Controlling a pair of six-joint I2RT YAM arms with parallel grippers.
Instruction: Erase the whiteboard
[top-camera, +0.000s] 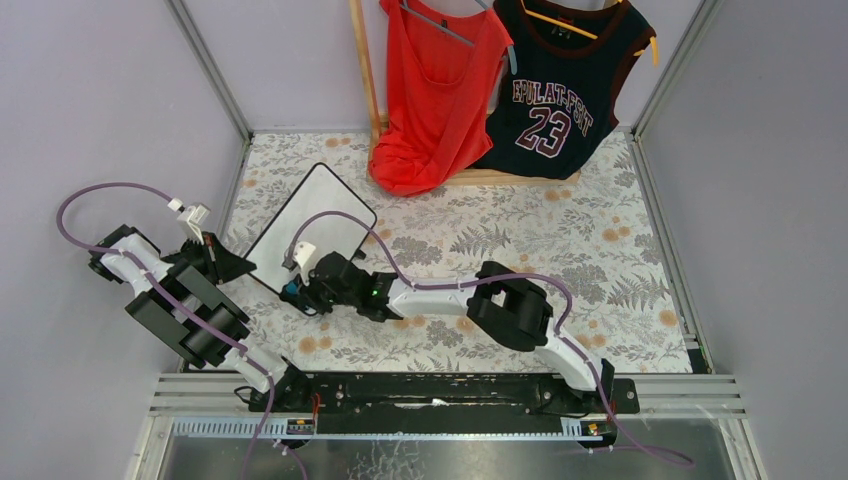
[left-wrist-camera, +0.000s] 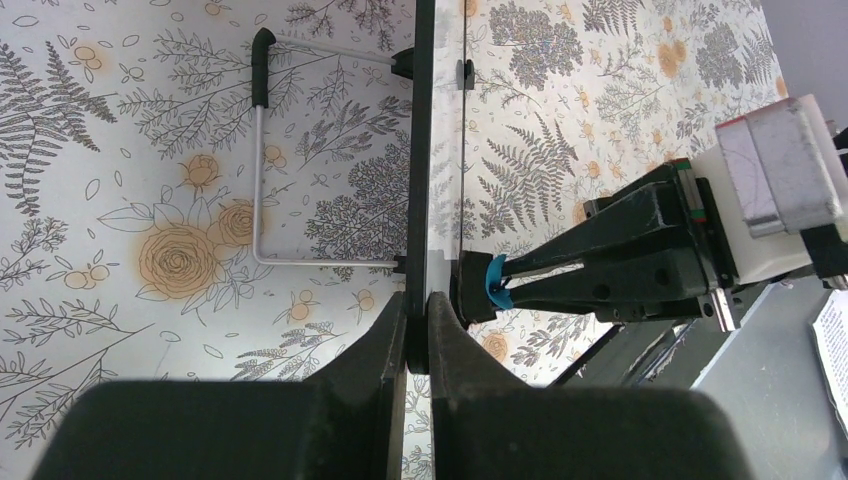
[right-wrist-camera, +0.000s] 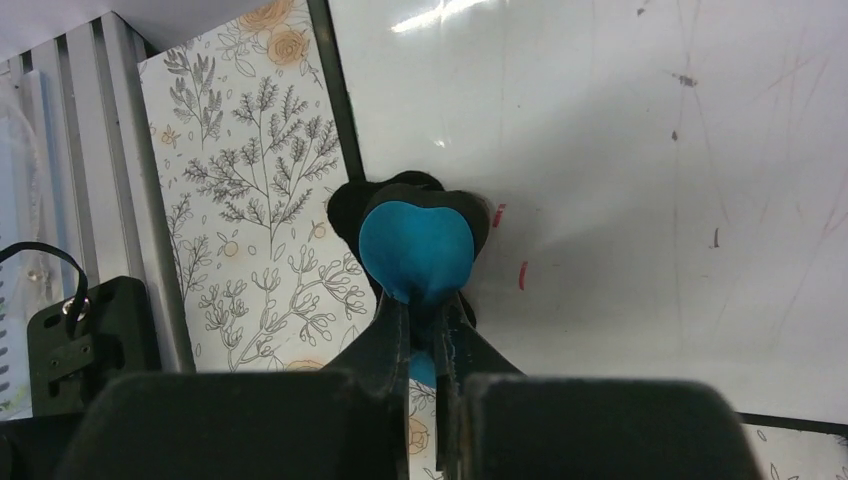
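Note:
The whiteboard (top-camera: 322, 213) is tilted up off the floral table, its near left edge pinched by my left gripper (top-camera: 238, 265). In the left wrist view the board is seen edge-on as a black frame (left-wrist-camera: 420, 150), with my left gripper (left-wrist-camera: 418, 322) shut on it. My right gripper (top-camera: 303, 290) is shut on a blue eraser (right-wrist-camera: 415, 243) whose black pad presses against the board's white face (right-wrist-camera: 650, 180) near its lower left corner. Small red marks (right-wrist-camera: 522, 275) remain beside the eraser. The eraser (left-wrist-camera: 492, 284) also shows from the side, touching the board.
A wire stand (left-wrist-camera: 258, 170) folds out from the board's back. A red top (top-camera: 435, 90) and a dark number 23 jersey (top-camera: 555, 95) hang on a wooden rack (top-camera: 365, 70) at the back. Grey walls enclose the table; a metal rail (top-camera: 450, 395) runs along the near edge.

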